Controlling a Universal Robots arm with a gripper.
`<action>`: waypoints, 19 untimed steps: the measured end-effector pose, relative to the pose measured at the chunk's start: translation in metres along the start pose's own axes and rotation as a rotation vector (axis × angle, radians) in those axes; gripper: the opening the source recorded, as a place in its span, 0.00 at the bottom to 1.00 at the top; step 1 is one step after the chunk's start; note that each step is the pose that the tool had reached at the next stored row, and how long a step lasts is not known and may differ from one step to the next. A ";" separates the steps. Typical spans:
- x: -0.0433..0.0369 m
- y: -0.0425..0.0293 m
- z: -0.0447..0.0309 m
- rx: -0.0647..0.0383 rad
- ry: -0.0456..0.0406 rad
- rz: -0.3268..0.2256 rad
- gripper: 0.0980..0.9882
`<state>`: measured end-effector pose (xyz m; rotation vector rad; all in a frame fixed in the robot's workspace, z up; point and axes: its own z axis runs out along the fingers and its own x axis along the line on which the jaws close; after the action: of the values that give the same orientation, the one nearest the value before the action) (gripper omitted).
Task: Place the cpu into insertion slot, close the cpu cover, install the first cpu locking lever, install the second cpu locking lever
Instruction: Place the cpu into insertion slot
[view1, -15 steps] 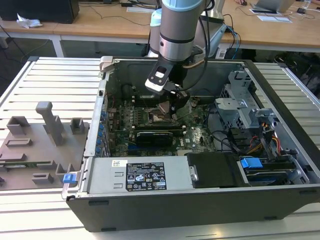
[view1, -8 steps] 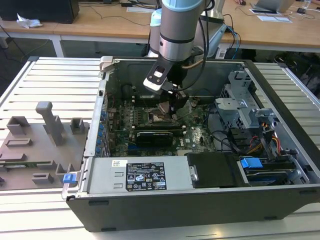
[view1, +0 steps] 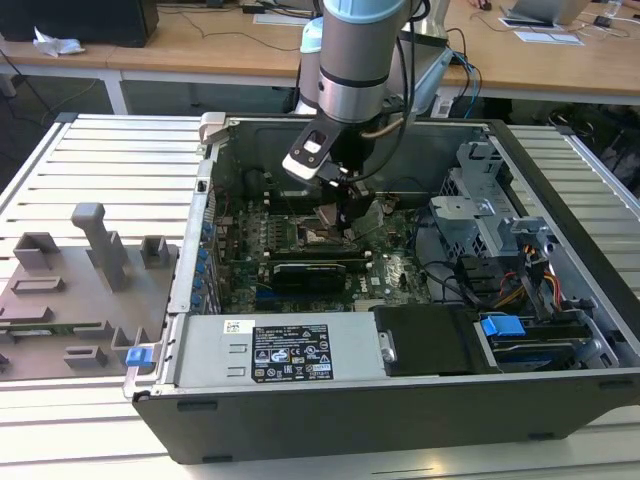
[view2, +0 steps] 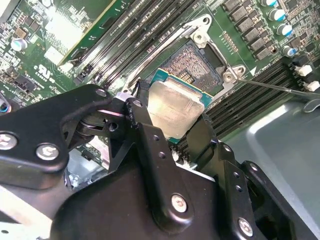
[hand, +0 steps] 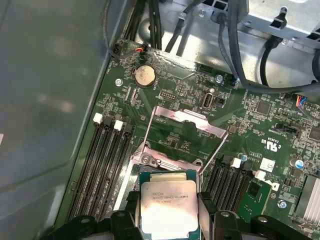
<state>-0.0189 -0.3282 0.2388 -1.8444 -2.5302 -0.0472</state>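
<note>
One cpu (hand: 167, 204), a flat square with a dull silver top and a green rim, is clamped between the gripper's (view2: 172, 120) two black fingers (hand: 131, 212). It hangs over the single insertion slot (view2: 194, 60), not seated. The one cpu cover (hand: 186, 119), a thin silver frame, stands open at the slot's edge, inside the computer case (view1: 400, 400) on the desk (view1: 100, 160).

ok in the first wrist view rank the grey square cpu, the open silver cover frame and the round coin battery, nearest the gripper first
1. grey square cpu, held in the gripper.
2. open silver cover frame, raised just past the cpu.
3. round coin battery, near the green board's far edge.
</note>
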 end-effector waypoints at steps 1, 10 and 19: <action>0.0000 0.0000 0.0000 0.000 -0.0002 0.015 0.50; 0.0000 0.0000 0.0003 -0.003 -0.0019 0.101 0.50; 0.0000 0.0000 0.0005 -0.004 -0.0031 0.171 0.50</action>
<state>-0.0189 -0.3282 0.2383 -2.0551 -2.3657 -0.0484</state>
